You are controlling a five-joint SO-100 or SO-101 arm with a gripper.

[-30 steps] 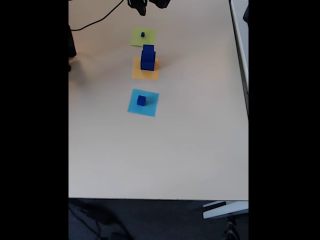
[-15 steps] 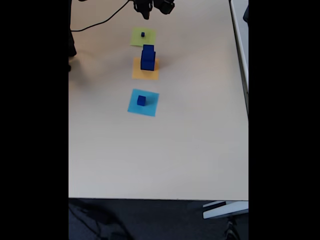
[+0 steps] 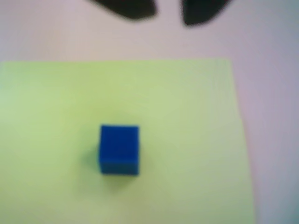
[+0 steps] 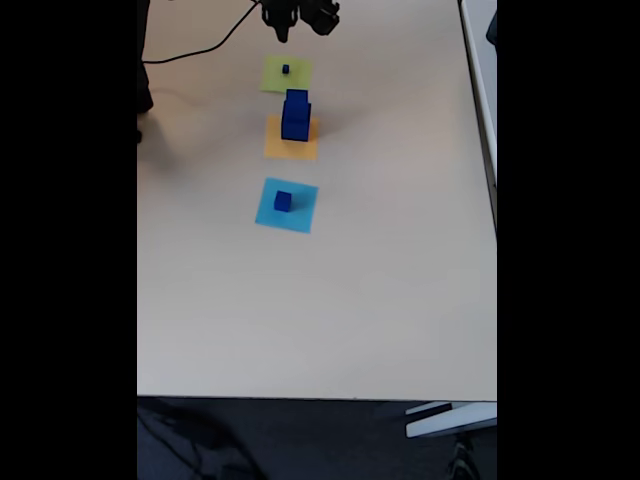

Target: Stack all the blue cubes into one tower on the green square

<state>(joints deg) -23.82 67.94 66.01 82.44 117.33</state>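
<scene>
Blue, the tiny cube [image 3: 119, 149] sits alone on the green square [image 3: 187, 140]; your hand [image 3: 167, 11] hovers open and empty. It looks rigid and light: pinch two opposite flat sides.

I can read no writing, label, brand mark or number anywhere in my two feeds. The paper squares on the table [image 4: 380, 300] are plain coloured sheets, and the blue cubes show bare faces. The wrist feed is too soft to make out any fine print, if there is any.
</scene>
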